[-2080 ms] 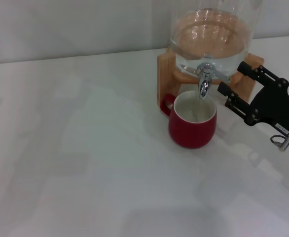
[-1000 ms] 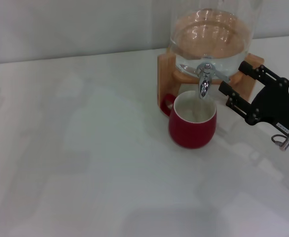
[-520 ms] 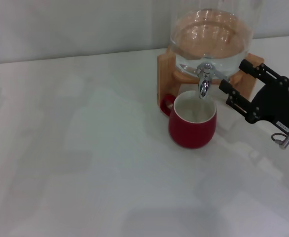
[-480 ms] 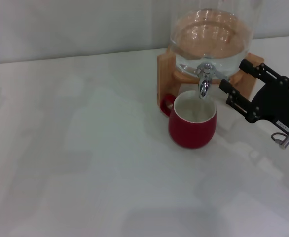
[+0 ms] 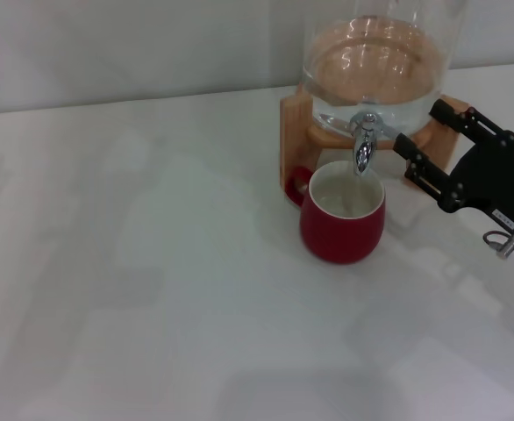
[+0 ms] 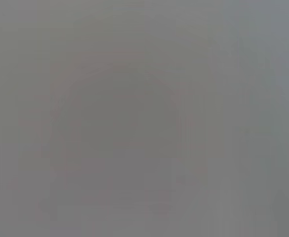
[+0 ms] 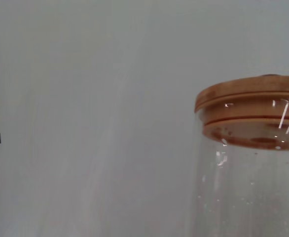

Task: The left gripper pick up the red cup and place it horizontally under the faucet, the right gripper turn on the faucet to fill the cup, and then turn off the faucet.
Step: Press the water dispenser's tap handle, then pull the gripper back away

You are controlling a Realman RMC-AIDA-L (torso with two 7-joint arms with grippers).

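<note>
Right gripper (image 5: 422, 139): jaws parted, empty, just right of the lever.
Faucet (image 5: 363, 140): lever reaching rightward toward those jaws.
Red cup (image 5: 342, 212): upright beneath the spout.
Left gripper: out of sight.

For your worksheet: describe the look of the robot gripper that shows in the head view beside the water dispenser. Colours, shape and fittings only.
The right gripper is matt black and angular, with two flat parallel jaws carrying small screw heads. Its body bears a small white label and a metal ring at the lower edge. The left gripper is not in view.
</note>
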